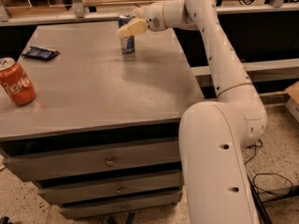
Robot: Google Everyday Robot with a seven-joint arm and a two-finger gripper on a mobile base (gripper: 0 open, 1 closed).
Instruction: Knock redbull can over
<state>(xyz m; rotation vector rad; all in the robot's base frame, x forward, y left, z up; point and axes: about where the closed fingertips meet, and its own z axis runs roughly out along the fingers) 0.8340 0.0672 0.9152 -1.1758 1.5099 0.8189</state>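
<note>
The redbull can (126, 42) stands upright near the far right part of the grey cabinet top (93, 87). It is slim, blue and silver, with a silver top. My gripper (130, 28) reaches in from the right on the white arm and sits right at the can's upper half, its pale fingers (133, 27) in front of the can's top. The gripper covers part of the can's upper body.
A red Coca-Cola can (17, 82) stands upright at the left edge of the top. A flat dark blue packet (40, 53) lies at the far left. Drawers (110, 161) front the cabinet. A rail and shelf run behind. Cables lie on the floor at right.
</note>
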